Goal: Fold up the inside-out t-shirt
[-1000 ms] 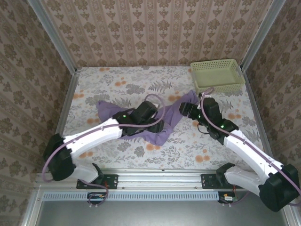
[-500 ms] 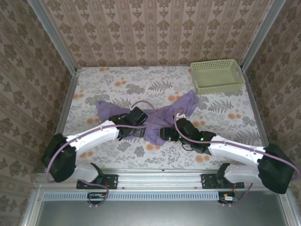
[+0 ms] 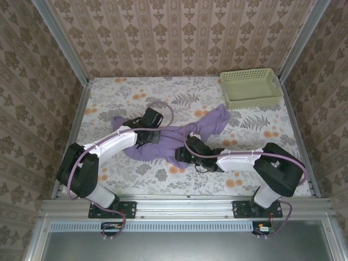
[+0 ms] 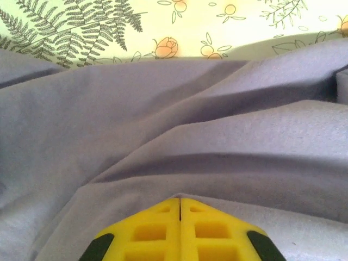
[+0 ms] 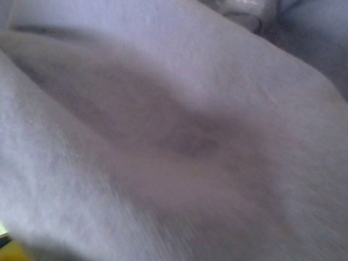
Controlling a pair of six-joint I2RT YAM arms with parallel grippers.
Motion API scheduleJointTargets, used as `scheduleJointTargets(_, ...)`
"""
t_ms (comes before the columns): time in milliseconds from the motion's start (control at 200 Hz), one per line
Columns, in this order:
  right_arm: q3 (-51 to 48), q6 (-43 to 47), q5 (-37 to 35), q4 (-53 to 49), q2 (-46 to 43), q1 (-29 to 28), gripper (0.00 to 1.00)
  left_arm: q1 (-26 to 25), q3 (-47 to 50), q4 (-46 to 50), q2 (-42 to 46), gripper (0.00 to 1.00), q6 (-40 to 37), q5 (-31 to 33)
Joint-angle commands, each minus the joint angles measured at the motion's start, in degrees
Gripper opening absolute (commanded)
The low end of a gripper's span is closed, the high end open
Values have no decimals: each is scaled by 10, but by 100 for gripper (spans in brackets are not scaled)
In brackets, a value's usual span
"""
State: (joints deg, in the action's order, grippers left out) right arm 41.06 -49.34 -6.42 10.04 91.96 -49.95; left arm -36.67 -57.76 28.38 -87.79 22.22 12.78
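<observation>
The inside-out t-shirt [image 3: 163, 145] lies crumpled across the middle of the floral table, a lavender band running from the left up to the right toward the basket. My left gripper [image 3: 145, 138] rests on its left half. In the left wrist view the yellow fingertips [image 4: 180, 200] are pressed together where a fold of the shirt's fabric [image 4: 163, 109] rises, so they are shut on it. My right gripper [image 3: 181, 156] lies low on the shirt's near edge. The right wrist view shows blurred shirt cloth [image 5: 174, 136] very close up, which hides its jaws.
A pale green mesh basket [image 3: 251, 87] stands at the back right corner, just beyond the shirt's far end. Patterned walls close in the table on three sides. My right arm [image 3: 239, 161] stretches flat along the front of the table.
The left gripper moved back and to the left on the shirt and shut. The right arm swung down and left, from near the basket to the shirt's near edge.
</observation>
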Motion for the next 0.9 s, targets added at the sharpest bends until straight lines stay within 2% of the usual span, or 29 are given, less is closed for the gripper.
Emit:
scheduleJointTargets(0, 38, 17, -31, -27, 15, -3, 47, 0, -18, -4, 11, 0, -12, -30)
scheduleJointTargets(70, 42, 29, -46, -47, 7, -3, 33, -5, -14, 2, 26, 0, -18, -37)
scheduleJointTargets(145, 40, 43, -60, -66, -14, -3, 18, -23, 8, -1, 56, 13, -24, -26)
scheduleJointTargets(210, 39, 57, -76, -90, -37, -4, 8, -39, 26, 0, 80, 24, -29, -27)
scheduleJointTargets(240, 38, 64, -83, -98, -48, -3, 5, -49, 33, 1, 90, 32, -32, -22)
scheduleJointTargets(295, 35, 78, -90, -107, -69, -3, 1, -73, 46, 1, 111, 46, -40, -7)
scheduleJointTargets(340, 32, 89, -91, -113, -86, -3, 0, -89, 57, -4, 123, 53, -49, 2)
scheduleJointTargets(525, 27, 109, -77, -131, -144, -3, 0, -129, 63, -13, 109, 70, -76, 17)
scheduleJointTargets(650, 24, 117, -68, -138, -168, -3, 0, -133, 44, -15, 66, 71, -74, 33)
scheduleJointTargets(800, 26, 124, -66, -156, -178, -4, 0, -136, 19, -21, 30, 68, -78, 25)
scheduleJointTargets(840, 26, 126, -66, -159, -180, -3, 0, -136, 16, -25, 25, 63, -78, 23)
scheduleJointTargets(895, 26, 129, -69, -164, -181, -4, 0, -134, 14, -28, 20, 52, -75, 27)
